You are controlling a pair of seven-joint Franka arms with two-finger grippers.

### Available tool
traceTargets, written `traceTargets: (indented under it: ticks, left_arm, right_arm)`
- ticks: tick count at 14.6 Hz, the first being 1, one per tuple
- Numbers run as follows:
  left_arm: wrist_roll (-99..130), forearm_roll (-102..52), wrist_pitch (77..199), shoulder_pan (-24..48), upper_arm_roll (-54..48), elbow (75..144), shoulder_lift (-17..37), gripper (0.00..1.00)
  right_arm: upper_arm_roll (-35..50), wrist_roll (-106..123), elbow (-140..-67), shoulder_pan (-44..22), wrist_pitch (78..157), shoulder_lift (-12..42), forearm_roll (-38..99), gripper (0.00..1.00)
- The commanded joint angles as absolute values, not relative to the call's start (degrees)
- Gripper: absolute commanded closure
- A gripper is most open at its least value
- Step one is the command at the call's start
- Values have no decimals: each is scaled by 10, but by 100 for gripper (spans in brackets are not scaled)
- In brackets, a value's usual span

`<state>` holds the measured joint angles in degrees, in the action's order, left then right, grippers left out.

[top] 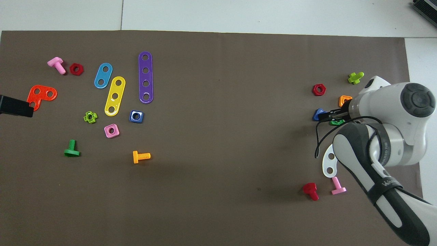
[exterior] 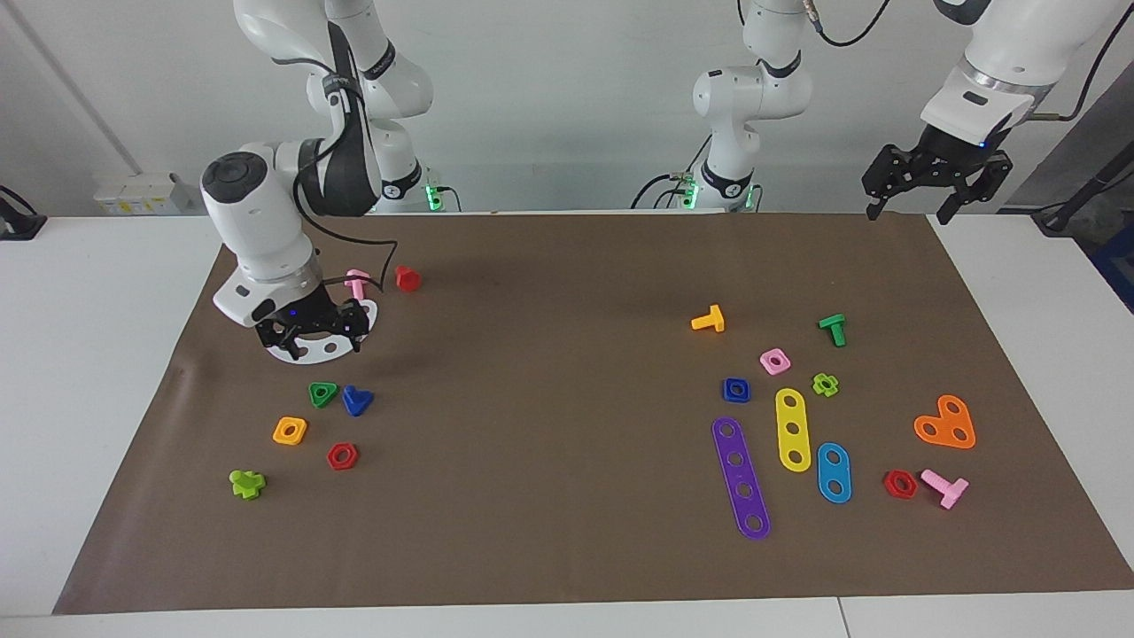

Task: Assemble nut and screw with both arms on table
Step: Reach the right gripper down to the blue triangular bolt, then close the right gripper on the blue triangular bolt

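Note:
The dark-blue square nut (exterior: 735,390) (top: 136,116) lies flat on the brown mat (exterior: 567,292) toward the left arm's end of the table. The dark-blue screw (exterior: 357,400) (top: 318,114) lies toward the right arm's end, beside a green triangular nut (exterior: 322,393). My right gripper (exterior: 314,341) (top: 333,115) is open and empty, low over the screw and the green nut; the screw lies just farther from the robots than a white curved plate. My left gripper (exterior: 911,211) (top: 20,108) is open, empty and raised over the mat's left side, where the arm waits.
Near the screw lie an orange-yellow square nut (exterior: 290,431), a red hex nut (exterior: 342,455), a lime bolt (exterior: 246,483), a pink bolt (exterior: 357,283) and a red bolt (exterior: 407,278). Around the blue nut lie a pink nut (exterior: 774,361) and purple (exterior: 741,477) and yellow (exterior: 793,429) strips.

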<state>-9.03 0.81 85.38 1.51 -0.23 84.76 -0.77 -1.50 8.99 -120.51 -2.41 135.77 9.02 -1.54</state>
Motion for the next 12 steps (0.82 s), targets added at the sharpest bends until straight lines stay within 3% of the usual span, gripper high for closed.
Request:
traceTargets:
  ticks: [1,12]
  left_arm:
    - [-95,13,850,9,-6,862,-21,0]
    - [-95,13,850,9,-6,862,-21,0]
  right_arm:
    - [-11,117,-1236,-21,1421,109,-11,1]
    - [-11,122,-1236,-19,1474,149,-10,36]
